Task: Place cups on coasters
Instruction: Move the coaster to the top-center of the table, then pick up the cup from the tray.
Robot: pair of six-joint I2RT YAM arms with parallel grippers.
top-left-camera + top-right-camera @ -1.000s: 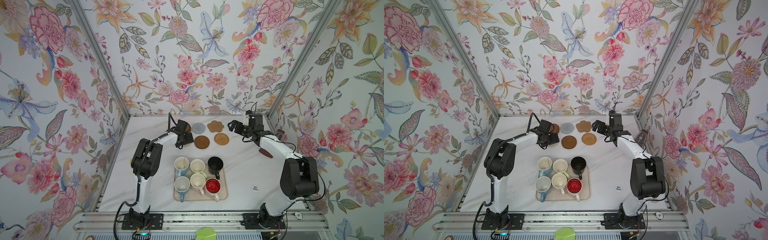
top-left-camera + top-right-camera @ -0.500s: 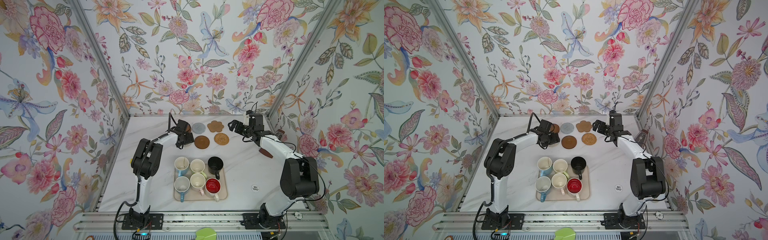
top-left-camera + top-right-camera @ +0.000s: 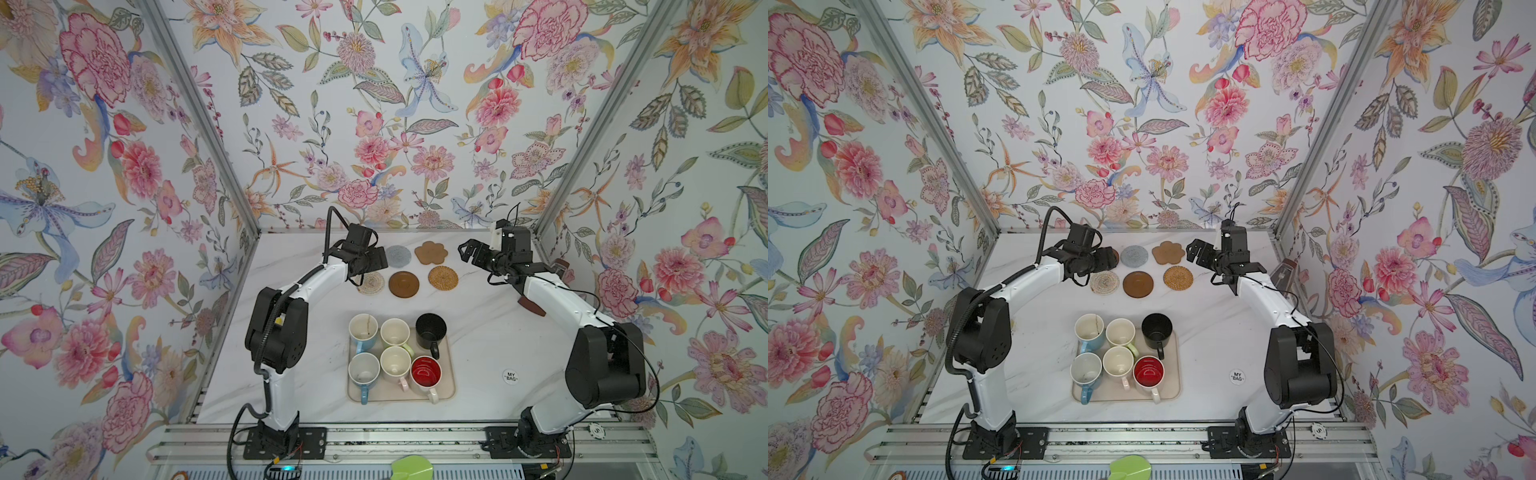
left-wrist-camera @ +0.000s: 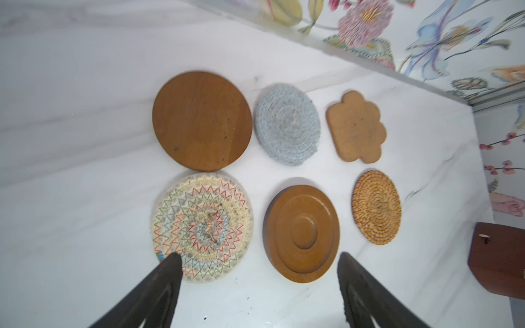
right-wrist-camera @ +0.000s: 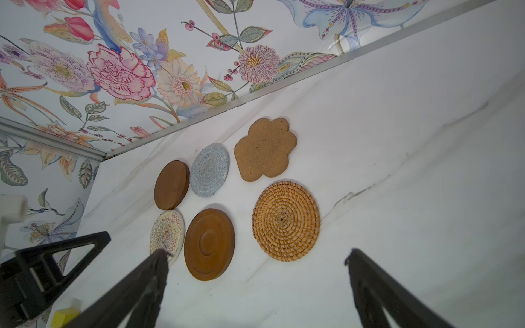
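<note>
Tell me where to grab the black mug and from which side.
Probably its rim on the side away from the green mug, coming from above: the black mug stands upright and open-mouthed, that side faces bare table, and its handle points toward the robot's base.

Mostly hidden behind left end effector [image 3: 1105, 261]: flat brown disc [image 3: 1117, 256]; cream woven coaster [image 3: 372, 284] partly covered.

Robot lab test cell, dressed up home-style.
Floral wallpaper [image 3: 374, 124] panels in alu. frame posts [image 3: 200, 116], marble-look tabletop [image 3: 478, 332], left arm [image 3: 307, 282] & right arm [image 3: 557, 299] bolted to slotted rail [image 3: 395, 440] at front, cables exposed.
</note>
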